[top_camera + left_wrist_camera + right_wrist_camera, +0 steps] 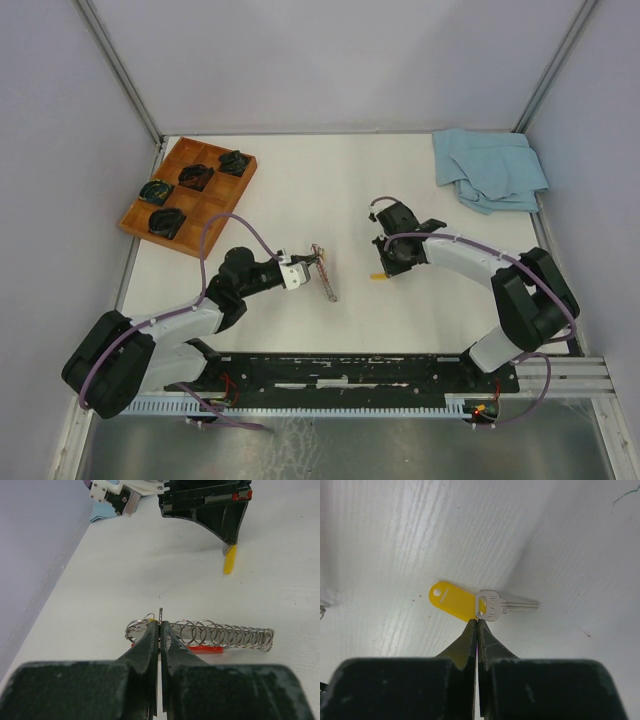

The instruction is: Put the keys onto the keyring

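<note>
The keyring [225,635] is held up above the white table as a row of silver wire loops over a red strap [205,649]. My left gripper [160,624] is shut on the thin ring at its left end. From above, the keyring [325,272] sits just ahead of the left gripper [312,262]. One of the keys [512,605], silver with a yellow oval tag [451,600], lies flat under my right gripper [477,621]. That gripper's tips are shut on the small link at the key's head. The right gripper [385,272] stands right of the keyring, apart from it.
A wooden tray [140,215] with black coiled items [165,220] sits at the back left. A crumpled blue cloth [490,168] lies at the back right. Grey walls close off the table on three sides.
</note>
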Action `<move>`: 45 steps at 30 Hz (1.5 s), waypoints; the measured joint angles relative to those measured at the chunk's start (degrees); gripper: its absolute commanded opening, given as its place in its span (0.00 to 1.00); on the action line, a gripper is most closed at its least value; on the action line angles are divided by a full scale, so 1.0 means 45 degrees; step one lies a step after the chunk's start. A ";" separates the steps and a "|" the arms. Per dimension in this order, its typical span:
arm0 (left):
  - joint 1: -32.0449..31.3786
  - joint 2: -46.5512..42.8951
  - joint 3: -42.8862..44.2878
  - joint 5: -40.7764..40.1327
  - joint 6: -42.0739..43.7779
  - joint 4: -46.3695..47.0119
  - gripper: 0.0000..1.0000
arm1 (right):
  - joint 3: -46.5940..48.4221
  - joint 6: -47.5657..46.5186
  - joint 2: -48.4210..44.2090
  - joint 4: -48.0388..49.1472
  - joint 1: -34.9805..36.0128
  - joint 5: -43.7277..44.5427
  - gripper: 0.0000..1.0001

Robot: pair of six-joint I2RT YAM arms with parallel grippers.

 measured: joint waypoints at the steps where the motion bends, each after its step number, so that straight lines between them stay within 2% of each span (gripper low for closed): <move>1: 0.0000 -0.0010 0.0000 0.0000 -0.0015 -0.0010 0.03 | -0.0010 0.0000 -0.0136 0.0044 0.0000 -0.0175 0.01; 7: 0.0000 -0.0044 0.0000 0.0005 -0.0068 -0.0015 0.03 | -0.0690 -0.0015 -0.1103 0.1059 0.0010 -0.0879 0.01; 13: 0.0000 -0.0044 0.0000 0.0005 -0.0092 0.0000 0.03 | -0.2671 -0.0010 -0.2254 0.3113 0.0126 -0.1122 0.01; 18: 0.0000 -0.0044 0.0000 -0.0005 -0.0102 0.0044 0.03 | -0.3580 0.0121 -0.2263 0.4206 0.0539 -0.0777 0.04; 23: 0.0005 -0.0044 0.0000 -0.0015 -0.0170 0.0049 0.03 | -0.3803 0.0554 -0.2263 0.4760 0.1151 0.0107 0.13; 29: 0.0010 -0.0044 0.0000 -0.0044 -0.0185 0.0053 0.03 | -0.3929 0.1044 -0.2263 0.4677 0.1583 0.1180 0.23; 34: 0.0010 -0.0044 0.0000 -0.0049 -0.0189 0.0053 0.03 | -0.3871 0.1365 -0.2263 0.4153 0.1627 0.1647 0.24; 42: 0.0010 -0.0044 0.0000 -0.0049 -0.0189 0.0049 0.03 | -0.3249 0.1569 -0.2268 0.3580 0.1627 0.1579 0.38; 45: 0.0010 -0.0044 0.0000 -0.0049 -0.0189 0.0044 0.03 | -0.2958 0.1462 -0.2283 0.3317 0.1627 0.1341 0.39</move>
